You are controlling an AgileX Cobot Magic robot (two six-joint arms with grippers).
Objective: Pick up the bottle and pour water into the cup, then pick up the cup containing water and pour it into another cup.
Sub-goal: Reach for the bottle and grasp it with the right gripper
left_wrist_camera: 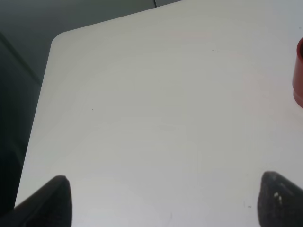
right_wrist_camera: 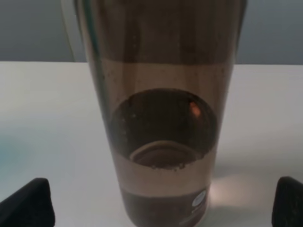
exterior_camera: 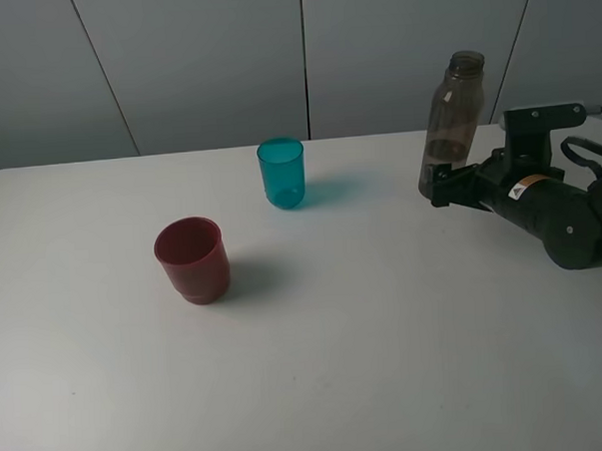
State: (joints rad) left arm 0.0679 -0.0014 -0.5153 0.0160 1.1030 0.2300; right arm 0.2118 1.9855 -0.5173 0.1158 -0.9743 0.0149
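Note:
The smoky grey-brown bottle (exterior_camera: 453, 119) stands upright and uncapped at the table's back right. My right gripper (exterior_camera: 441, 182) is at its base, jaws wide on either side, not touching it. In the right wrist view the bottle (right_wrist_camera: 163, 118) fills the middle between the two dark fingertips (right_wrist_camera: 26, 203), and some water shows in its lower part. The teal cup (exterior_camera: 282, 172) stands at the back centre. The dark red cup (exterior_camera: 193, 260) sits nearer the front left; its edge (left_wrist_camera: 298, 75) shows in the left wrist view. My left gripper (left_wrist_camera: 163, 201) hangs open over bare table, holding nothing.
The white table (exterior_camera: 386, 342) runs wide around the three vessels; its rounded far corner and left edge (left_wrist_camera: 54, 42) show in the left wrist view. Grey wall panels stand behind the table. The right arm's black body (exterior_camera: 555, 209) lies along the right edge.

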